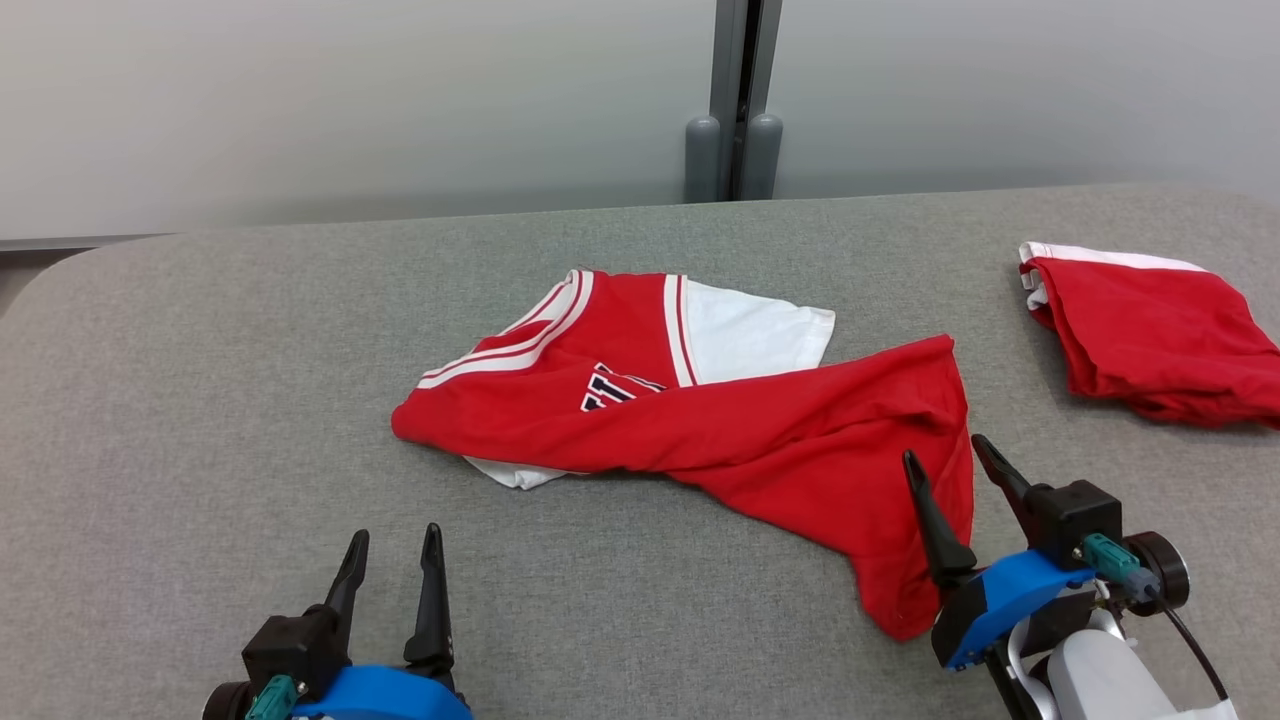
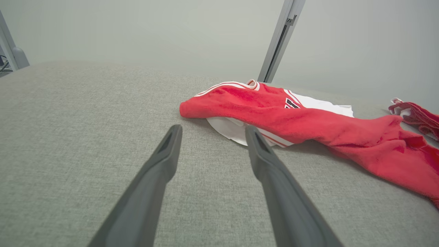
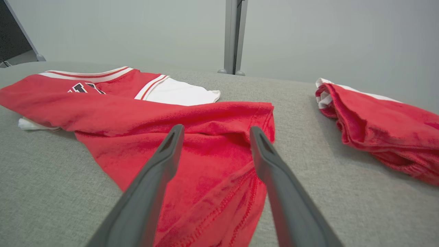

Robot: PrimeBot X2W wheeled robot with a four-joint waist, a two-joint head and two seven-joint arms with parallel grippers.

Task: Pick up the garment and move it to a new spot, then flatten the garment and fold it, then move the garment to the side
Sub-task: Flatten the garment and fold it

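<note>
Red-and-white jersey (image 1: pixel 700 420) lies crumpled mid-counter (image 1: pixel 200 400), twisted across its middle. White sleeve points to the far side, striped trim and part of a dark print face up. A second white sleeve edge pokes out underneath on the near left. Hem end trails toward the near right.

Right gripper (image 1: pixel 943 448) sits over that hem end. Fingers (image 3: pixel 164 161) are spread apart with nothing clamped, and red cloth shows below and between them. The tips are held above the fabric.

Left gripper (image 1: pixel 396 532) is low at near left, fingers (image 2: pixel 161 161) apart and empty over bare counter, near the jersey's left end but clear of it.

Folded red garment (image 1: pixel 1150 340) with white trim is at far right, apart from the jersey. Grey metal post (image 1: pixel 735 100) stands behind the counter.
</note>
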